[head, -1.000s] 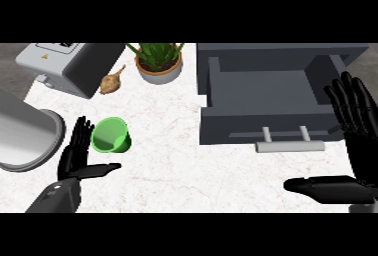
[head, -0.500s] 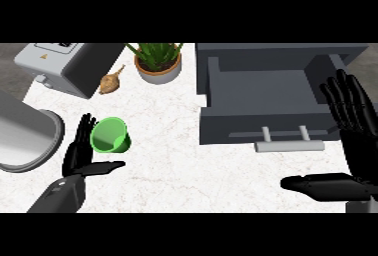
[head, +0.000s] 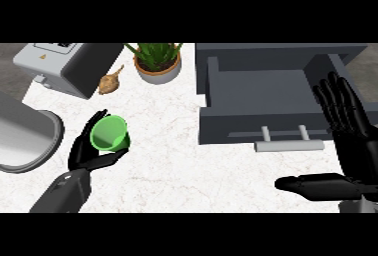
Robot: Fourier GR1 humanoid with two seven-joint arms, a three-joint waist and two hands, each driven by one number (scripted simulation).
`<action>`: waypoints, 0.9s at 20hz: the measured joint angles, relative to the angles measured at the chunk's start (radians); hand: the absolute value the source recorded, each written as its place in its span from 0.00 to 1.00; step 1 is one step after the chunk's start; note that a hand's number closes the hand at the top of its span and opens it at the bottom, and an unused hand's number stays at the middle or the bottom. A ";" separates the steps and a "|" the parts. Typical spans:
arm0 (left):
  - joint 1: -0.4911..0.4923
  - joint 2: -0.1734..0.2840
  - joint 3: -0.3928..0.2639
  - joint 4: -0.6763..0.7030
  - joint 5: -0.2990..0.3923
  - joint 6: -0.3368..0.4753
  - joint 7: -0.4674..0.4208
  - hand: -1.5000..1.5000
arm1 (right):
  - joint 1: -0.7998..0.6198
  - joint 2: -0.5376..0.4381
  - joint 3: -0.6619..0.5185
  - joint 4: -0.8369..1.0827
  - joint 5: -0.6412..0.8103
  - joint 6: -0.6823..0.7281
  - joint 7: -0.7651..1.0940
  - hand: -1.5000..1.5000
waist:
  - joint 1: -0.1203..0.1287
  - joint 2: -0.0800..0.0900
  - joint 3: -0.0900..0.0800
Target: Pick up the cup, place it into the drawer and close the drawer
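White marbled desk (head: 170, 150): left hand (head: 92, 152) curled round green cup (head: 111, 133), ready for lifting into open grey drawer (head: 258, 92); right hand (head: 347, 145) resting, fingers straight, empty.

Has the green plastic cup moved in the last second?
Yes. The green plastic cup, in the left robot hand, has shifted slightly up the view, toward the potted plant.

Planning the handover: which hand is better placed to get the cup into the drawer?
Left. The left hand already curls round the green cup; the right hand rests open beside the open drawer, holding nothing.
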 measured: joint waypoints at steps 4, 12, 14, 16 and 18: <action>0.004 -0.025 -0.010 -0.017 0.002 -0.045 0.011 1.00 | -0.009 -0.013 -0.018 0.017 -0.007 0.006 -0.001 0.00 | 0.003 -0.001 0.000; -0.018 -0.067 -0.009 -0.061 0.024 -0.088 0.021 1.00 | -0.032 -0.028 -0.037 0.048 -0.011 0.012 -0.008 0.00 | 0.004 -0.001 0.000; -0.010 -0.063 -0.009 -0.075 0.026 -0.086 0.010 1.00 | -0.027 -0.034 -0.045 0.047 -0.022 0.020 -0.007 0.00 | 0.005 -0.002 0.001; 0.002 -0.051 0.001 -0.088 0.035 -0.079 -0.003 1.00 | -0.033 -0.039 -0.052 0.045 -0.026 0.020 0.002 0.00 | 0.006 -0.002 0.001; 0.017 -0.044 0.018 -0.100 0.051 -0.066 -0.018 1.00 | -0.029 -0.038 -0.052 0.044 -0.021 0.019 -0.005 0.00 | 0.009 -0.003 0.001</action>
